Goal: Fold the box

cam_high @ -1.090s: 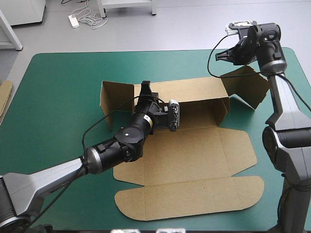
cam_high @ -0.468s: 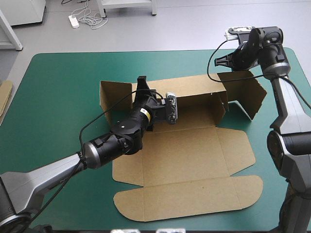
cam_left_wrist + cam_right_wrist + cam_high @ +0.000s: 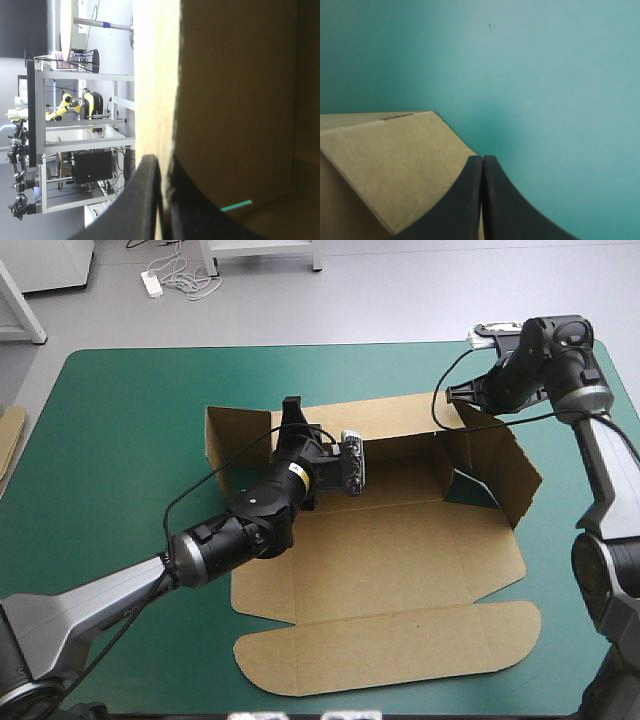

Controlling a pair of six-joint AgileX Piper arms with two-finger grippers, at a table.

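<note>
The left gripper is clenched on the box at its back wall. The right gripper presses against the upright side flap.

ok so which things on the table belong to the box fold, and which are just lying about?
In the job:
- box, far wall raised
- left gripper, shut on the far wall's top edge
- right gripper, pressing against the right-hand flap

Lying about:
- spare brown board at the table's left edge
- teal-green cover, only the surface underneath
</note>
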